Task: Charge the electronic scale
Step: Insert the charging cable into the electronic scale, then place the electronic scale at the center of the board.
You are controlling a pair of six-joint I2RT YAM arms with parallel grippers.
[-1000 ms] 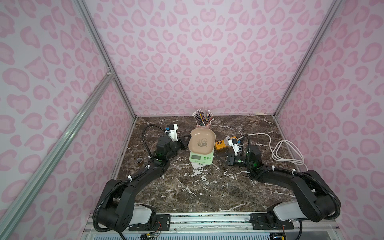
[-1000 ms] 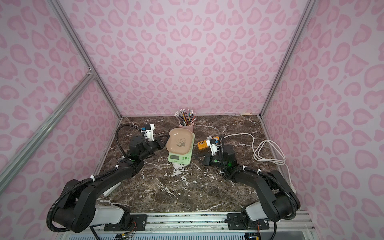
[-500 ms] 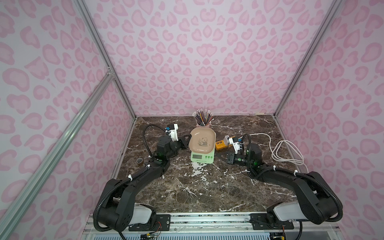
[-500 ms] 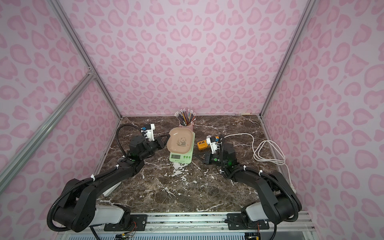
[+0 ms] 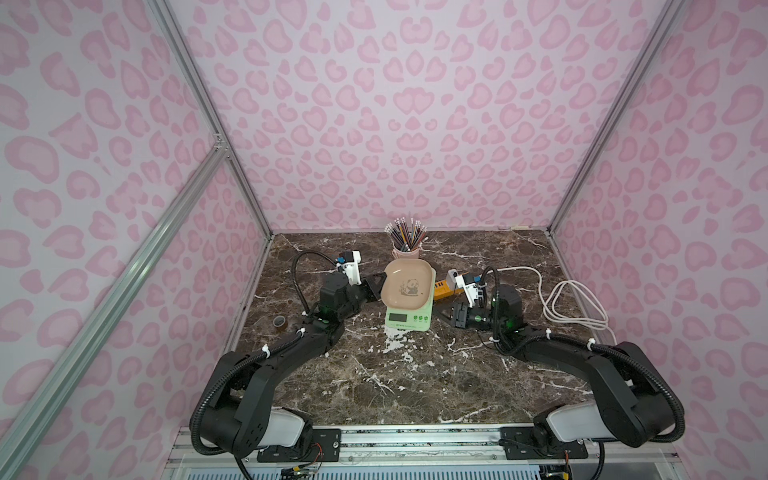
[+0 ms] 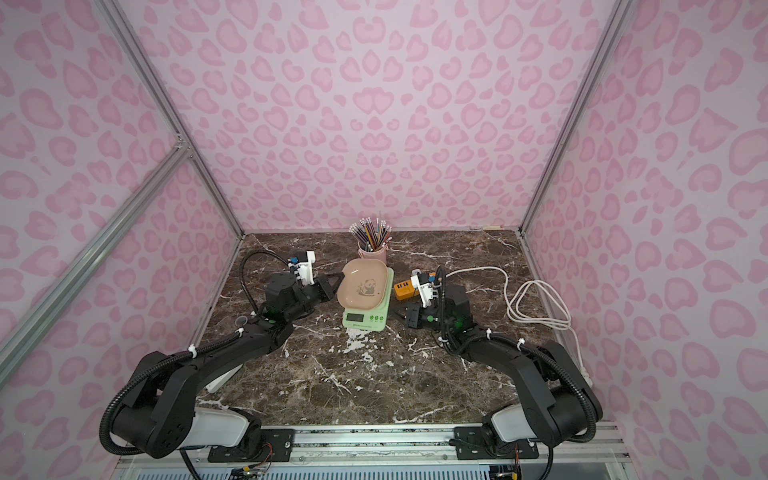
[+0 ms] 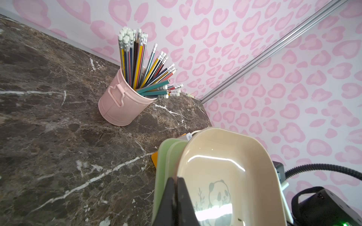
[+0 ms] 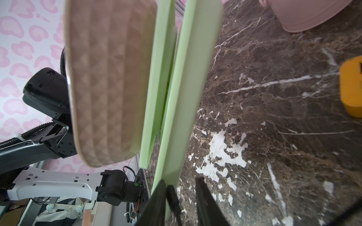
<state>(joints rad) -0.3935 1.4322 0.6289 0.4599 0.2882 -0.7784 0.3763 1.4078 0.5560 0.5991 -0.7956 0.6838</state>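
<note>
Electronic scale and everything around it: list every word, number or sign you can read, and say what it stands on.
No text can be read in any view.
electronic scale, front panel: print under the display and marks on the green buttons, too small to read.
white tag behind the scale: tiny print, blurred.
tray: only a panda picture, no words.

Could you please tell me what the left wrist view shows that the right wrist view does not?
Only the left wrist view shows the pencils, the tray's panda picture and the shut left pincer. Only the right wrist view shows the tray's textured underside and the right pincer, its fingers apart. Both show the electronic scale's green body, the orange power strip, the pink cup and the marble table.
</note>
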